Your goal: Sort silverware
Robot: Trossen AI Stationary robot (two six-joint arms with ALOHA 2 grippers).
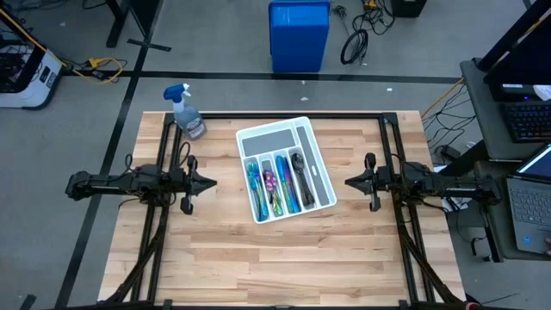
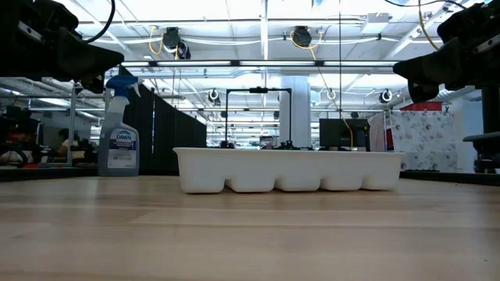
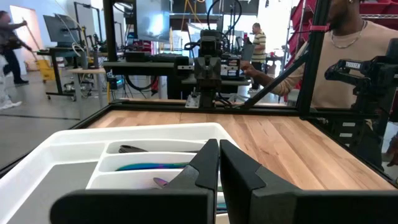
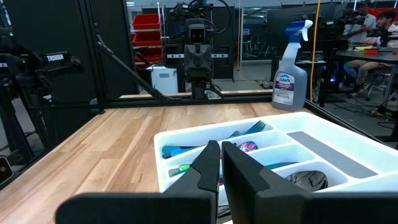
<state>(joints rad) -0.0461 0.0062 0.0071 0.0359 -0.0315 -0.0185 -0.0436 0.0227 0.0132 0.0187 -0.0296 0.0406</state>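
The silverware (image 1: 278, 184) lies in the narrow compartments of a white tray (image 1: 312, 145) at the table's middle: blue-teal forks (image 4: 245, 131), rainbow pieces (image 1: 274, 185), blue knives (image 1: 287, 189) and dark spoons (image 1: 300, 172). My left gripper (image 1: 211, 182) hovers shut to the tray's left, pointing level at it. My right gripper (image 1: 349, 182) hovers shut to the tray's right, also pointing level at it. Neither holds anything.
A blue spray bottle (image 1: 187, 110) stands at the table's far left corner. Black frame rails (image 1: 293, 115) run along the far edge and both sides. A person (image 3: 348, 56) stands beyond the table's right side. Bare wood (image 1: 284, 267) spreads near the front.
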